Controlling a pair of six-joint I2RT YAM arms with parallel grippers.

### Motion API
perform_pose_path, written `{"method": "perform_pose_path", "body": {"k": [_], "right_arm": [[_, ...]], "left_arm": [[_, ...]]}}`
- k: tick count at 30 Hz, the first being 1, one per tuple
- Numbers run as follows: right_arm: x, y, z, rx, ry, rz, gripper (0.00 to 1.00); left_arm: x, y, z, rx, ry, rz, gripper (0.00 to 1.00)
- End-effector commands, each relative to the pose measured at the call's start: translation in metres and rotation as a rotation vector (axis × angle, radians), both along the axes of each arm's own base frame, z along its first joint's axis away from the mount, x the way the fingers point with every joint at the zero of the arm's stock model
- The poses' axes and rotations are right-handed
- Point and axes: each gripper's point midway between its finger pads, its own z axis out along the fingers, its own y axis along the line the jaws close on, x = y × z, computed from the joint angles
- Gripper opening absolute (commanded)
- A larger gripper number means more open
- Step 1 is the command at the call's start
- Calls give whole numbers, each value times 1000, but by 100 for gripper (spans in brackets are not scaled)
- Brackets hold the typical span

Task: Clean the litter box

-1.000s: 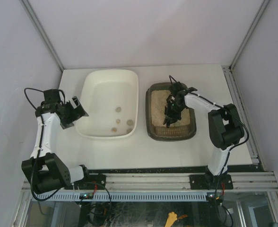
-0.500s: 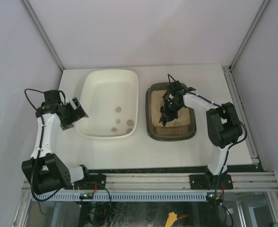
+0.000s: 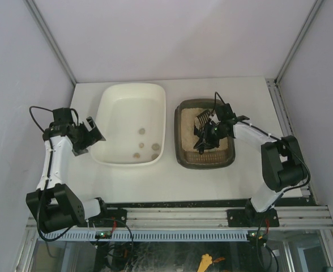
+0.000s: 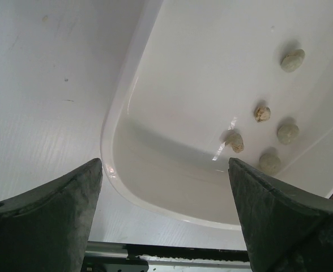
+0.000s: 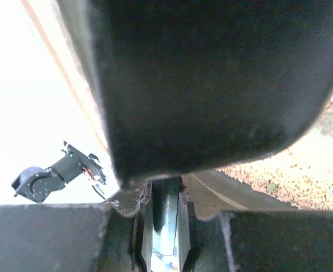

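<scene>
The litter box (image 3: 205, 163) is a dark tray with beige litter (image 3: 190, 122), right of centre in the top view. My right gripper (image 3: 216, 130) is over it, shut on the handle of a black slotted scoop (image 3: 203, 140) whose head is down in the litter. In the right wrist view the scoop (image 5: 212, 73) fills the top, its handle clamped between my fingers (image 5: 285, 243), with litter (image 5: 314, 175) at the right. My left gripper (image 3: 93, 131) is open and empty beside the white tub's left rim (image 3: 100, 110); the left wrist view shows that rim (image 4: 118, 113) between the fingers (image 4: 36, 226).
The white tub holds several grey-beige clumps (image 3: 141, 131), also seen in the left wrist view (image 4: 293, 60). The table's metal rail (image 3: 178, 215) runs along the near edge. Enclosure walls stand on the left, right and back.
My right arm swung its elbow out to the right, and the gripper and scoop turned almost in place within the litter box. The left arm has not moved.
</scene>
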Motion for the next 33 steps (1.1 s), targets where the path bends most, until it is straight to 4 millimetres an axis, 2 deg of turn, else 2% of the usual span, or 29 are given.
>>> {"method": "perform_pose_path", "body": {"k": [1,8,11,15,17,20,22,25,26,29,30,31,33], "right_arm": [[0,9,30,130,-149,6,0],[-13,13,53,323,-306,39,0],[-13,12,65,449,-356,36,0],[-9,10,74,547,-439,-1,0],[-13,13,81,617,-459,11,0],[-21,14,96,744,-491,-15,0],[-24,17,90,750,-458,-31,0],[-46,32,81,742,-428,50,0],[-50,30,80,751,-424,42,0],[-42,3,85,795,-457,-80,0],[-41,0,84,799,-453,-96,0],[-44,3,79,787,-438,-88,0],[-60,22,73,775,-402,-20,0]], "left_arm": [[-2,4,-2,30,3,10,96],[-3,19,2,123,42,-17,95],[-4,33,17,232,30,-45,95],[-1,49,48,339,-66,11,97],[1,50,59,340,-99,35,97],[3,46,60,301,-92,61,96],[4,42,59,279,-98,72,96],[6,36,57,274,-105,78,96],[6,34,58,279,-107,74,96],[5,32,58,303,-109,68,96],[5,31,58,307,-109,66,95],[5,31,56,310,-106,64,96],[5,30,55,314,-103,62,96]]}}
